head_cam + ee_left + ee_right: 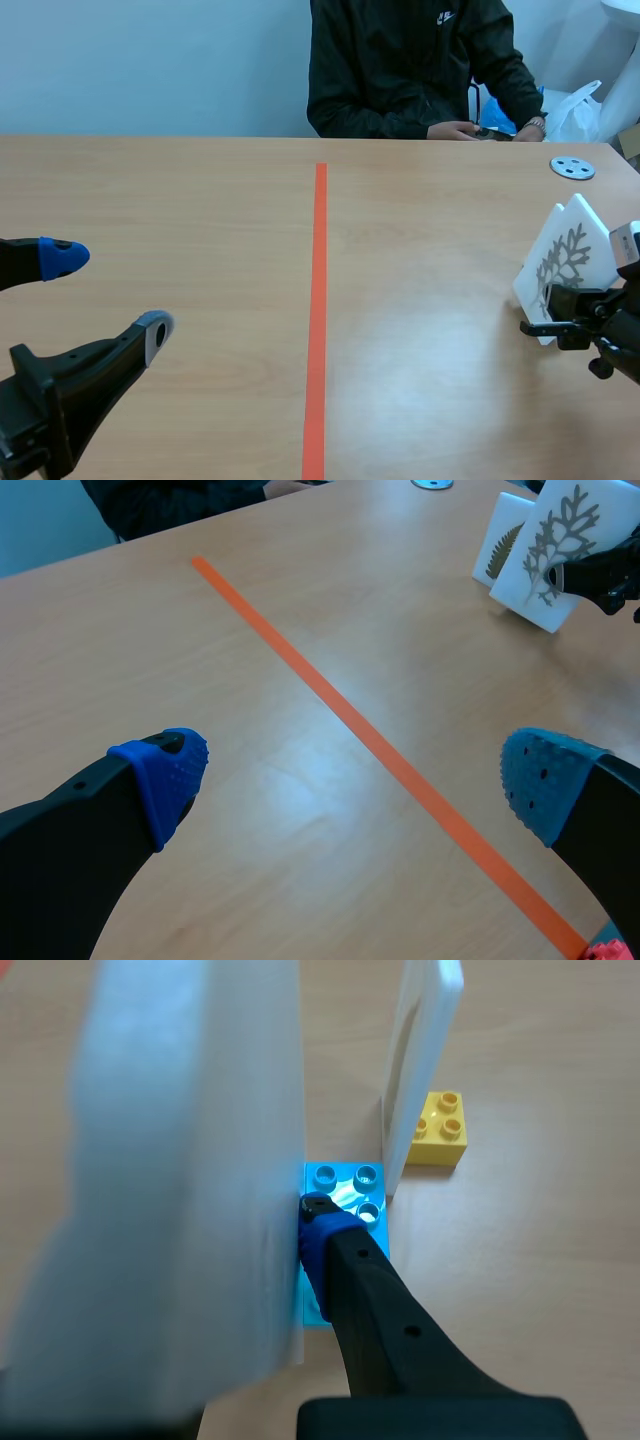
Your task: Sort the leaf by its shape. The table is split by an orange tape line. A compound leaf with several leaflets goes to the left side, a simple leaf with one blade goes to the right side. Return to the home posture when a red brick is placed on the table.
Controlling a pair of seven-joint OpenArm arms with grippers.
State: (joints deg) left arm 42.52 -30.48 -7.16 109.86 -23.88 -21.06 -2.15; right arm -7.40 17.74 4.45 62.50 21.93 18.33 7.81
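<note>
Scene view: the leaf card (568, 255) is on the right side of the table (200, 200), well apart from the orange tape line (318, 320), and the right gripper (552, 314) is clamped on its lower part. The card stands on edge and leans. Its printed face is turned left toward the tape. The grey leaf runs lengthwise up the card, stalk low and tip high. The left gripper (108, 296) hangs over the near left with its fingers wide apart and nothing between them. A person (410, 70) sits at the far side, with a grey disc (572, 167) on the table near them.

Left wrist view: ahead of the open left gripper (355, 778), across the tape line (380, 745), the held card (560, 550) shows a branching leaf with several parts. A second card (503, 548) with a fern-like leaf stands just behind it.

Right wrist view: one blue pad (318, 1228) presses on the card's face (190, 1190). The other finger is hidden behind the card. A blue brick (345, 1185) lies at the card's foot. The second card (422, 1060) stands by a yellow brick (440, 1130).

I judge that the grasp is made and the carry is not yet begun. The leaf looks compound, so the next move calls for lifting it across the tape to the left side. No red brick is visible.
</note>
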